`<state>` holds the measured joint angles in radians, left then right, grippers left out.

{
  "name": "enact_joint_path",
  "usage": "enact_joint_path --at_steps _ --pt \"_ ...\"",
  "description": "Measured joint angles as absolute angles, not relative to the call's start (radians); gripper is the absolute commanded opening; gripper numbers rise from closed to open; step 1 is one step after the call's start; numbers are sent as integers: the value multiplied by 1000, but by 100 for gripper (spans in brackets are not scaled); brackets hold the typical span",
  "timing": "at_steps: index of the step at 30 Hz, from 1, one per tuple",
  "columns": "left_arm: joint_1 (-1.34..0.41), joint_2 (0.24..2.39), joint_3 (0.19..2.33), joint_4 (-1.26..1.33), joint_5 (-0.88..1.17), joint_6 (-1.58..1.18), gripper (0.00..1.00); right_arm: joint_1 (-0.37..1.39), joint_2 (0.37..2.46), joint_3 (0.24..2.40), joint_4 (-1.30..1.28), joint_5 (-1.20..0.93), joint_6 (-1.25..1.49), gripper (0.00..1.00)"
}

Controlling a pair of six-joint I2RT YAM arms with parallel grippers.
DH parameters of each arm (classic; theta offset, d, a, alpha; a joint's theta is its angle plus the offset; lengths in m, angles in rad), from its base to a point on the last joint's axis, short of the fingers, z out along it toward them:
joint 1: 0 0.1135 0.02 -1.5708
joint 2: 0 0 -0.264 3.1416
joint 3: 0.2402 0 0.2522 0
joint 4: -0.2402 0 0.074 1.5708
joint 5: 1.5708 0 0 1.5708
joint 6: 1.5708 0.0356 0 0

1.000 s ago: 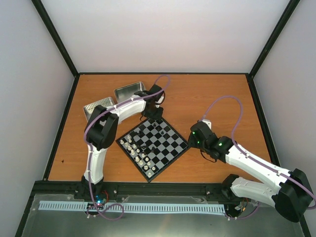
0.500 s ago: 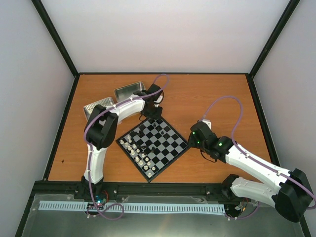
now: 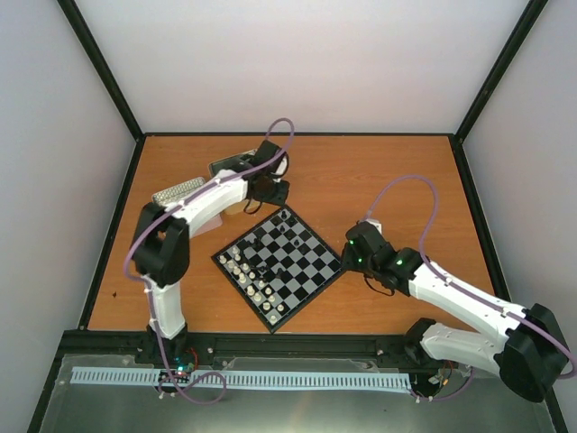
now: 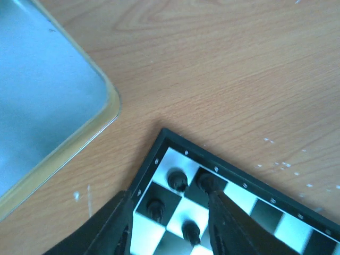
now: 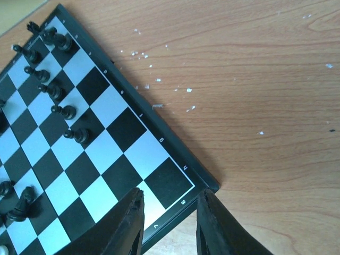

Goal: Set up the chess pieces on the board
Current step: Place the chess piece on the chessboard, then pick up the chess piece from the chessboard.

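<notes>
Black chess pieces [image 4: 178, 180] dot the board [image 3: 311, 266] by the table's [image 3: 406, 171] near edge; left tool [image 4: 169, 204] and right tool [image 5: 171, 199] both gape, empty.

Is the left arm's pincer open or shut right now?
Open. In its wrist view the left pincer has its two fingers apart, nothing gripped; only the board corner and black chess pieces show between them.

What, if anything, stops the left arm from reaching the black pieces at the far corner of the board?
Probably nothing, so yes. The left tool is open just above those black pieces, with no other thing between; the tin lies off to one side, clear of the board.
</notes>
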<state>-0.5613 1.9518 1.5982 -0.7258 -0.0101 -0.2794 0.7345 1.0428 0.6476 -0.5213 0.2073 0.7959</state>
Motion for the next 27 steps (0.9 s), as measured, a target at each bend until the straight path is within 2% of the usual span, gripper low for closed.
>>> enact_joint_path --at_steps 4,8,14,27 --pt "-559 1769 1451 -679 -28 -297 45 735 1079 648 -519 179 786 29" --pt "-558 1640 1282 -653 -49 -323 35 735 1102 648 -515 160 783 29" --pt "-551 1600 1088 -656 -57 -366 26 735 1123 656 -503 142 783 29" --pt "-535 1614 1040 -641 -75 -394 19 735 1132 661 -497 138 783 29"
